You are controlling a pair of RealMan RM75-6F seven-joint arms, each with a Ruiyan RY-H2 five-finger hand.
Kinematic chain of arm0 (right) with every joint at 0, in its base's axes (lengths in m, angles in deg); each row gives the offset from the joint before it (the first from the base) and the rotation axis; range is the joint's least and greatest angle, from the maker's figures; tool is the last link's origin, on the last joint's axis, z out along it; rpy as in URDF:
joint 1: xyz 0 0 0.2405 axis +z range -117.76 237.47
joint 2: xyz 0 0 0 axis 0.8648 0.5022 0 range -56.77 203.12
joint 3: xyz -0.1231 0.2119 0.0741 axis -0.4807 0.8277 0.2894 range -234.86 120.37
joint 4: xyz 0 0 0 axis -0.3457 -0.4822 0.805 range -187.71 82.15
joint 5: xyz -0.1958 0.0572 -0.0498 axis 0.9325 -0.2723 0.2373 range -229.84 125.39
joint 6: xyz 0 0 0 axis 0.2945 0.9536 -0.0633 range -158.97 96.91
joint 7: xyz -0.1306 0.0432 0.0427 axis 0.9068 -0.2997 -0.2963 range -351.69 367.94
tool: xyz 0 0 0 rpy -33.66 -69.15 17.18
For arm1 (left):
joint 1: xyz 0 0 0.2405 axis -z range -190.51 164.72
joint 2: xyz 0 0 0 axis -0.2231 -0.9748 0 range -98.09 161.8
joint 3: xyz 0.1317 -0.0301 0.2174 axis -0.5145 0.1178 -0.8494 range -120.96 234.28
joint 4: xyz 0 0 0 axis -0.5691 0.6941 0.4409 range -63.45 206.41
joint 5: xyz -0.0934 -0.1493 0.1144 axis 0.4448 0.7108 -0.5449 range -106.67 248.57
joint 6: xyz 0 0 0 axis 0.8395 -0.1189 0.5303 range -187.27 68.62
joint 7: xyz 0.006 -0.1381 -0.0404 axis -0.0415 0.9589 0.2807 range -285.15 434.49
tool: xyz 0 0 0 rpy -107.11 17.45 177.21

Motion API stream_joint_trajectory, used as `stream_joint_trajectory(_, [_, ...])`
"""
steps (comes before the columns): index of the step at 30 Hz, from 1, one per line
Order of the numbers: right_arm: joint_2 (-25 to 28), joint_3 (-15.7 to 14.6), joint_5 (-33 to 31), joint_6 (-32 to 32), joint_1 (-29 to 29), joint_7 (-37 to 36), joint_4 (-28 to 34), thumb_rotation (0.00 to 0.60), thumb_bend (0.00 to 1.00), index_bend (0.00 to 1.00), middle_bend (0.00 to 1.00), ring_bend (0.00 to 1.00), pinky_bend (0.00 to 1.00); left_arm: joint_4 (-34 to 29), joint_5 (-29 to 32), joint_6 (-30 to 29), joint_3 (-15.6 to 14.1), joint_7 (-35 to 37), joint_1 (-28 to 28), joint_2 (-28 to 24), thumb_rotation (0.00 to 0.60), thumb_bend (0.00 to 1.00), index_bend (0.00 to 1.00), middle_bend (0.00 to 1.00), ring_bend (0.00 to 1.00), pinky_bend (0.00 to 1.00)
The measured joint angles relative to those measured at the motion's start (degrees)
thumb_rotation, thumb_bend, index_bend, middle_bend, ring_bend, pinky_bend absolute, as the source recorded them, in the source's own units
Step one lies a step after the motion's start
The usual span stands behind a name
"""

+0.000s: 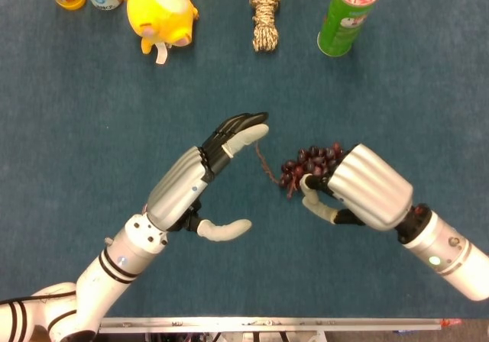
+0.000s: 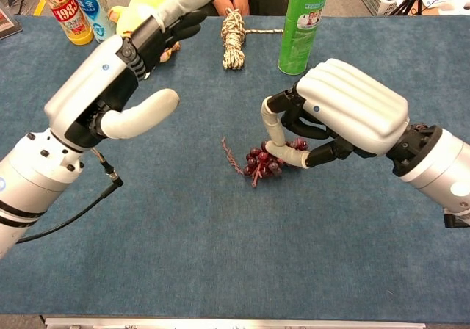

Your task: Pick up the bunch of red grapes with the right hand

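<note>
On the blue worktop (image 1: 92, 113), left to right, your left hand (image 1: 200, 178) hovers with fingers spread and holding nothing, the bunch of red grapes (image 1: 307, 162) lies mid-cloth, and your right hand (image 1: 359, 189) hovers above the bunch with its fingers curled shut, grasp not yet begun.

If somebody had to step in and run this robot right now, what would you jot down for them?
Right hand: over the right end of the grapes, fingers curled shut well above them, not touching; no hold yet.
Left hand: open, holding nothing, raised left of the grapes.
Grapes: on the blue table, mid-table, stem pointing left.
Done: right hand has moved over the bunch.
Left: open the right hand, lower it, close the fingers on the grapes and lift. Keep the left hand out of the way.
</note>
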State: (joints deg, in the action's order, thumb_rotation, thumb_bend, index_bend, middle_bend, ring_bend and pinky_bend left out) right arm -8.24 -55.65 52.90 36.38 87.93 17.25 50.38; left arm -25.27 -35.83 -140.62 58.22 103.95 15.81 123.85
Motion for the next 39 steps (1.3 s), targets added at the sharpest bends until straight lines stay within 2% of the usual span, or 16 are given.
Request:
stream_joint_trajectory(24, [-2.9,-0.3,-2.7,-0.3,2.0,1.0,-1.1,0.6,0.71,1.0,1.0,1.0,1.0,2.0,3.1,0.5,0.7,-5.6,2.1,5.2,0.211,0.21,0.0,0.0,0.0,0.0])
stream_joint_trajectory(39, [-3.1,-1.0,-2.8,0.3,2.4,1.2,-1.2,0.6,0.71,1.0,1.0,1.0,1.0,1.9,3.3,-0.2,0.3,-5.9,2.8,5.6,0.213,0.21,0.0,0.0,0.0,0.0])
